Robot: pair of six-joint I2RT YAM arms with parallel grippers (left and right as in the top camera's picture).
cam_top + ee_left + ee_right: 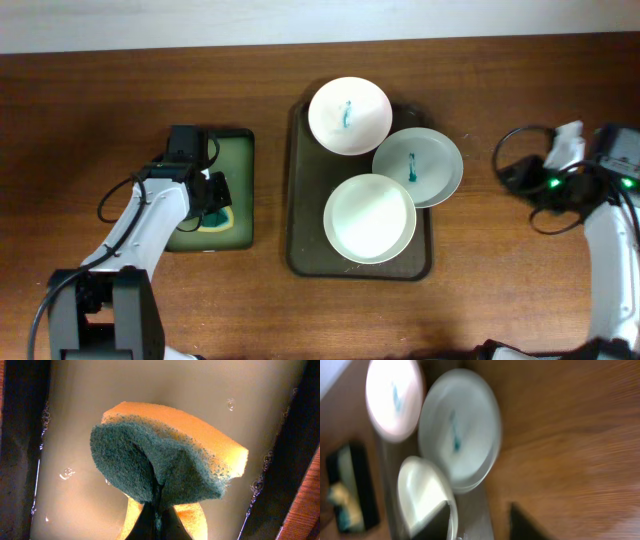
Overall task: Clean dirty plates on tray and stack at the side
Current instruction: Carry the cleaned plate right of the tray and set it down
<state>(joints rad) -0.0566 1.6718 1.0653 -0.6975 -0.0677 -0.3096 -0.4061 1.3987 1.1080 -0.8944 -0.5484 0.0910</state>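
Over the green-lined tray at the counter's left, the left fingers pinch the sponge tight while the right fingers seem parted and empty, so next comes carrying it to the smeared plates on the olive tray

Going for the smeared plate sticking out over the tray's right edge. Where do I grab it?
Take the plate by its right-hand rim, coming in from the right. That edge hangs out past the tray, probably leaving room for a finger underneath; its left side crowds the other plates.
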